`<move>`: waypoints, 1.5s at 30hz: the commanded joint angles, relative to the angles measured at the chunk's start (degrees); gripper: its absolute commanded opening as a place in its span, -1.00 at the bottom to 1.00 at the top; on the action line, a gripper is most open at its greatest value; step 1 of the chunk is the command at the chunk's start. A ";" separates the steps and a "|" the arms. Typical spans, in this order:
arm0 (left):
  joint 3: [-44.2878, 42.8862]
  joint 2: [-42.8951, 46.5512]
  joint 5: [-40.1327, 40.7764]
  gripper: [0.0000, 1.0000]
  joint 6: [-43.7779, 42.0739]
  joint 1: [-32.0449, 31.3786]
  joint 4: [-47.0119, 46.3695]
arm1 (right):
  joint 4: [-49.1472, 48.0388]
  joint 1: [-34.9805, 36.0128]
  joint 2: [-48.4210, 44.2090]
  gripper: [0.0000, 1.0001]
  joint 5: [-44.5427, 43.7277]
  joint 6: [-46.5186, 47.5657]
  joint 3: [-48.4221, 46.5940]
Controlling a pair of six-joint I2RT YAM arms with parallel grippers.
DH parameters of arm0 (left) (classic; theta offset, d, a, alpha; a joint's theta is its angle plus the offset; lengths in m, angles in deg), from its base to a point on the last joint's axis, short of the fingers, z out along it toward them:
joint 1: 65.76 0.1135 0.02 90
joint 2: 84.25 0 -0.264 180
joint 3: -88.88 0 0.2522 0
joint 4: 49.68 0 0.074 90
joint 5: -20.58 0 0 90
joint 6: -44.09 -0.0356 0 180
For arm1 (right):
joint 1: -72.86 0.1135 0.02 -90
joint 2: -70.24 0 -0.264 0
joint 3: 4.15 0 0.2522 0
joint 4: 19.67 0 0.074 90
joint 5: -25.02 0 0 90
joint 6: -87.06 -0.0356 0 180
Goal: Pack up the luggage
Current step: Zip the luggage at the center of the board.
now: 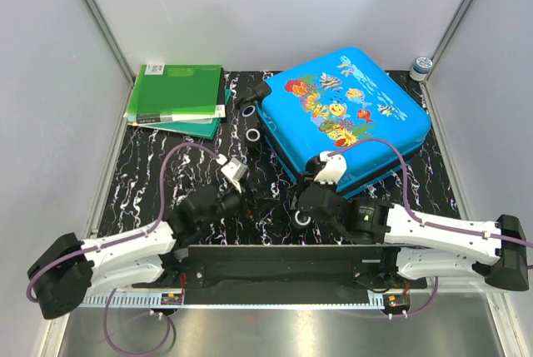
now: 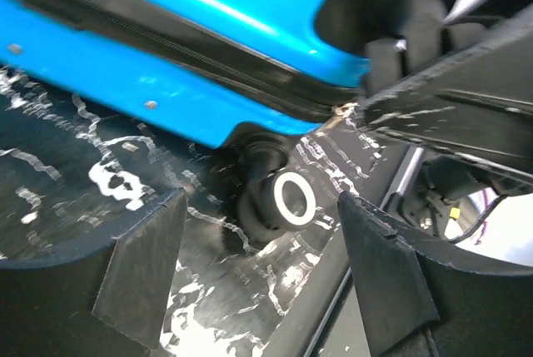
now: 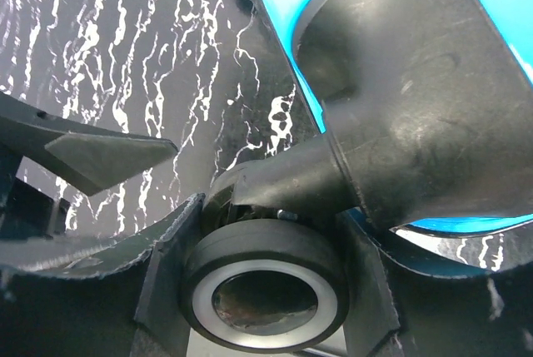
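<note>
The luggage (image 1: 346, 107) is a bright-blue suitcase with a fish print, lying flat and closed at the right centre of the mat. My right gripper (image 1: 306, 205) is at its near-left corner. In the right wrist view it (image 3: 266, 249) is shut on a black wheel (image 3: 266, 278) with a white ring, under the black wheel housing (image 3: 400, 99). My left gripper (image 1: 243, 201) is open and empty just left of that corner. In the left wrist view it (image 2: 262, 245) faces another, lower wheel (image 2: 287, 199) beneath the blue shell (image 2: 166, 49), without touching it.
Green folders (image 1: 176, 97) lie stacked at the back left of the black marbled mat (image 1: 141, 174). Two more suitcase wheels (image 1: 252, 135) stick out at the case's far-left end. A small jar (image 1: 421, 66) stands at the back right corner. Grey walls close in both sides.
</note>
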 commanded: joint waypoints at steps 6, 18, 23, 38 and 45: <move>3.02 -12.88 13.16 0.51 -1.14 -12.61 -29.54 | -6.19 -0.29 -2.22 -0.92 -3.05 1.74 -6.68; -2.87 -32.41 32.16 0.50 -2.28 -23.26 -45.90 | -6.02 -0.38 -7.40 -1.00 -4.28 -0.63 -4.04; -4.98 -40.05 37.87 0.50 -2.11 -25.63 -53.90 | -5.58 -0.38 -7.67 -1.00 -5.60 -2.83 -4.39; -11.48 -47.27 50.79 0.51 -4.66 -29.59 -57.77 | -5.49 -0.38 -4.86 -1.00 -5.43 -5.73 -5.98; -16.14 -50.35 56.42 0.50 -8.17 -31.43 -57.60 | -5.93 -0.47 -4.94 -1.00 -4.29 -7.23 -5.10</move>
